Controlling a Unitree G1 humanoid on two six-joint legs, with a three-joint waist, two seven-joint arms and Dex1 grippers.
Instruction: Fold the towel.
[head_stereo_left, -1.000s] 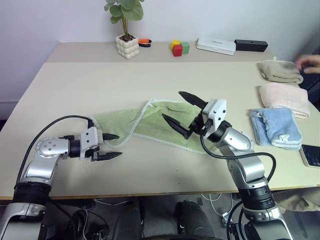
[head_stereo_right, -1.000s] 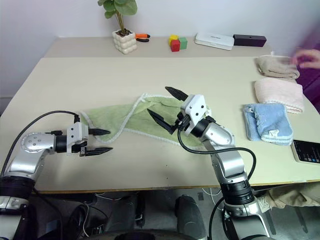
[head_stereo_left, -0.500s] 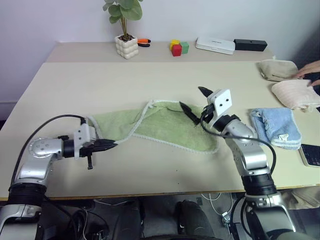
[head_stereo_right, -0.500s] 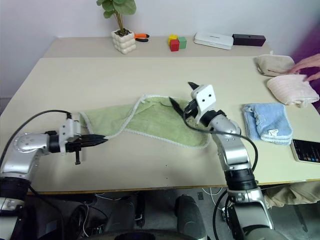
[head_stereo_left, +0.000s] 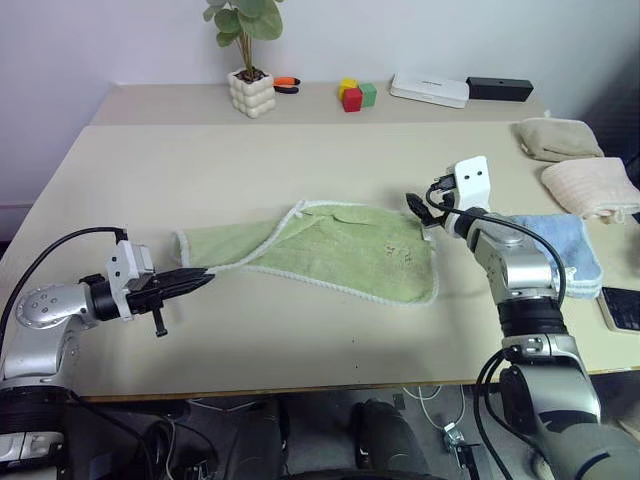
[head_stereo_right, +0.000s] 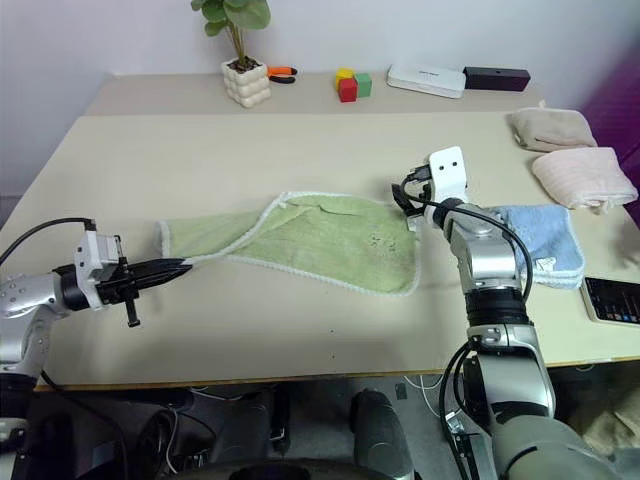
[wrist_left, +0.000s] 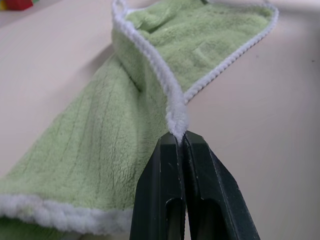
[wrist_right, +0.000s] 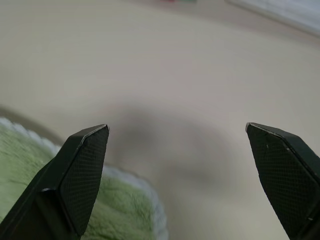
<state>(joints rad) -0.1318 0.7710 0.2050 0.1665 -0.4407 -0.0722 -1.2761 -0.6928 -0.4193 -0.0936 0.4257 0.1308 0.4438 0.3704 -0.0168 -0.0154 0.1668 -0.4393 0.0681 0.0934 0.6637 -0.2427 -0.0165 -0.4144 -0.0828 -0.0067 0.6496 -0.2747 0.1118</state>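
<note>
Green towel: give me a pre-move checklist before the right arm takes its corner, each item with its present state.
1. Left gripper shut on the green towel's white edging: ok, fingers pinch the trim.
2. Right gripper open for a grasp: ok, fingers stand wide apart.
3. Right gripper over the towel's right end: ok; the towel edge lies by its fingers, nothing gripped yet.
4. Towel flat: not ok, its left part is folded over along the edging.
5. Blue towel apart from the grasp spot: ok, it lies clear to the right.
6. Table behind the towel free for the fold: ok.
</note>
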